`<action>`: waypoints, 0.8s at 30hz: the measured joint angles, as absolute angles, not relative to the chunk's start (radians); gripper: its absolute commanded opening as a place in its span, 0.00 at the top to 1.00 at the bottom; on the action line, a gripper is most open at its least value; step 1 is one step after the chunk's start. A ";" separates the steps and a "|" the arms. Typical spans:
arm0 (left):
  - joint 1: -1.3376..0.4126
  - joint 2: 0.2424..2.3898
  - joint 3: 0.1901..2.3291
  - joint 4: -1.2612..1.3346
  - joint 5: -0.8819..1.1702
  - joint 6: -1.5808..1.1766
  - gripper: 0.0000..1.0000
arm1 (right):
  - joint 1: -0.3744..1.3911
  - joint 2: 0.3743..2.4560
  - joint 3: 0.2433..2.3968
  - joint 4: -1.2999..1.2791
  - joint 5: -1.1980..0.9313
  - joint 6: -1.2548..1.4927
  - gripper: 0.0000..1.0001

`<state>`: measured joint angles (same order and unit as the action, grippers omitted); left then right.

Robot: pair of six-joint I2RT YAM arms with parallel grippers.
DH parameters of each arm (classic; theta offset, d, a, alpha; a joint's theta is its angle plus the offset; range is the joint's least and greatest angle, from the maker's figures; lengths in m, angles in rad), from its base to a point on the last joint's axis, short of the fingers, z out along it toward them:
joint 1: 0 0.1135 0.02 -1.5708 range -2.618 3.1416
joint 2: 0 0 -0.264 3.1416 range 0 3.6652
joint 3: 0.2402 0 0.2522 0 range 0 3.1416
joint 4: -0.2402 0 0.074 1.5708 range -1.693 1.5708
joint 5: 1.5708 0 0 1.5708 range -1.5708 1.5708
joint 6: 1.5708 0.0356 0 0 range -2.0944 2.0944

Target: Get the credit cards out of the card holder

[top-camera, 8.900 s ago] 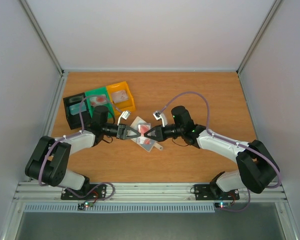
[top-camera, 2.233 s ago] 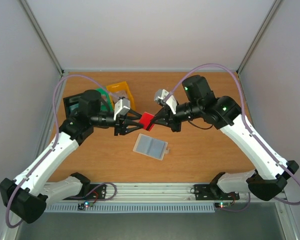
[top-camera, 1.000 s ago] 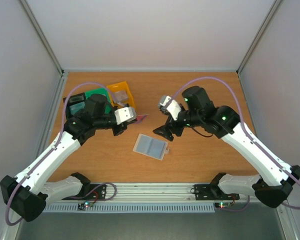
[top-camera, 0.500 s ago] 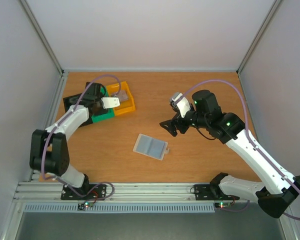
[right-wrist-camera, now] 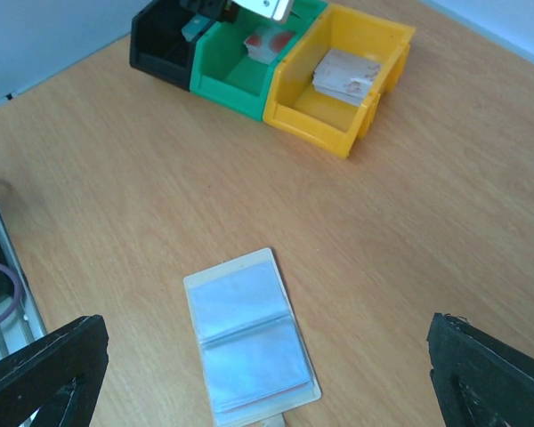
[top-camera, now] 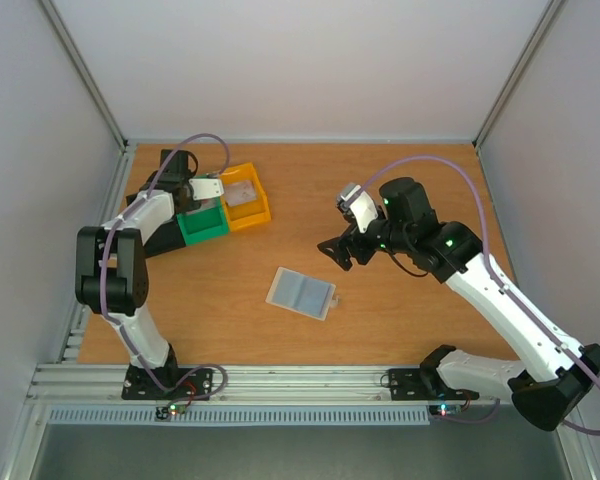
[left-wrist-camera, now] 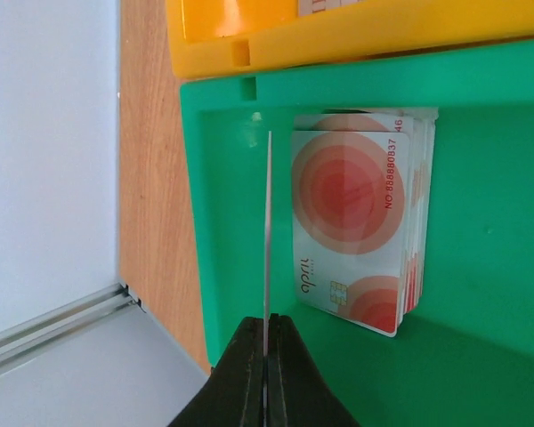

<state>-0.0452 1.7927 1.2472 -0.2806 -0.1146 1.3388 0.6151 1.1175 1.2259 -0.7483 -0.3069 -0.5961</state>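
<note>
The card holder (top-camera: 302, 293) lies flat on the table, a pale blue sleeve (right-wrist-camera: 249, 342) with two pockets and a thin reddish line along its near edge. My left gripper (left-wrist-camera: 267, 322) is shut on a thin credit card (left-wrist-camera: 268, 222) that shows edge-on. It hangs inside the green bin (left-wrist-camera: 222, 222), beside a stack of reddish-pink cards (left-wrist-camera: 356, 222). From above, the left gripper (top-camera: 195, 190) sits over that green bin (top-camera: 202, 222). My right gripper (top-camera: 338, 250) hovers open and holds nothing, up and to the right of the holder, with its fingers (right-wrist-camera: 44, 374) spread.
A black bin (top-camera: 150, 215), the green bin and a yellow bin (top-camera: 245, 197) stand in a row at the back left. The yellow bin (right-wrist-camera: 338, 76) holds several pale cards (right-wrist-camera: 345, 73). A metal rail (top-camera: 280, 385) runs along the near table edge.
My left arm swung from near the holder back to the bins and carried the card over the green bin. My right gripper drew slightly right and opened.
</note>
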 measured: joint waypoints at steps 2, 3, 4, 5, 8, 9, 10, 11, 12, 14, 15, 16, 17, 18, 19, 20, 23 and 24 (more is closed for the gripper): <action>-0.046 1.793 1.247 -0.287 -0.123 1.332 1.00 | 0.615 1.135 1.227 -0.749 -0.307 -0.599 0.01; -0.047 1.793 1.247 -0.289 -0.130 1.327 1.00 | 0.614 1.145 1.227 -0.748 -0.308 -0.601 0.01; -0.047 1.795 1.247 -0.289 -0.140 1.319 1.00 | 0.614 1.153 1.227 -0.748 -0.308 -0.602 0.02; -0.048 1.797 1.247 -0.289 -0.146 1.316 1.00 | 0.613 1.160 1.227 -0.749 -0.308 -0.603 0.02; -0.052 1.816 1.247 -0.288 -0.165 1.307 1.00 | 0.610 1.170 1.227 -0.749 -0.308 -0.603 0.02; -0.053 1.827 1.247 -0.287 -0.170 1.305 1.00 | 0.609 1.171 1.228 -0.749 -0.309 -0.603 0.02; -0.055 1.837 1.249 -0.287 -0.170 1.301 1.00 | 0.609 1.171 1.228 -0.748 -0.309 -0.603 0.01; -0.057 1.850 1.253 -0.288 -0.171 1.297 1.00 | 0.609 1.171 1.230 -0.749 -0.310 -0.603 0.01; -0.059 1.863 1.261 -0.292 -0.175 1.292 1.00 | 0.609 1.171 1.231 -0.749 -0.311 -0.603 0.02; -0.061 1.886 1.273 -0.297 -0.177 1.286 1.00 | 0.609 1.171 1.235 -0.749 -0.312 -0.603 0.02; -0.061 1.900 1.283 -0.301 -0.178 1.284 1.00 | 0.609 1.171 1.237 -0.748 -0.313 -0.603 0.02; -0.061 1.916 1.297 -0.303 -0.180 1.282 1.00 | 0.609 1.171 1.238 -0.748 -0.315 -0.603 0.01; -0.061 1.927 1.307 -0.303 -0.184 1.282 1.00 | 0.609 1.171 1.238 -0.749 -0.316 -0.603 0.02; -0.061 1.939 1.320 -0.302 -0.190 1.281 1.00 | 0.609 1.171 1.238 -0.749 -0.316 -0.603 0.02; -0.062 1.949 1.332 -0.300 -0.195 1.282 1.00 | 0.609 1.171 1.238 -0.749 -0.316 -0.603 0.02; -0.062 1.954 1.339 -0.295 -0.200 1.282 1.00 | 0.609 1.171 1.238 -0.749 -0.316 -0.603 0.02; -0.063 1.957 1.341 -0.287 -0.207 1.283 0.94 | 0.609 1.171 1.238 -0.751 -0.316 -0.603 0.01; -0.063 1.957 1.341 -0.287 -0.207 1.283 0.85 | 0.609 1.171 1.238 -0.752 -0.316 -0.603 0.01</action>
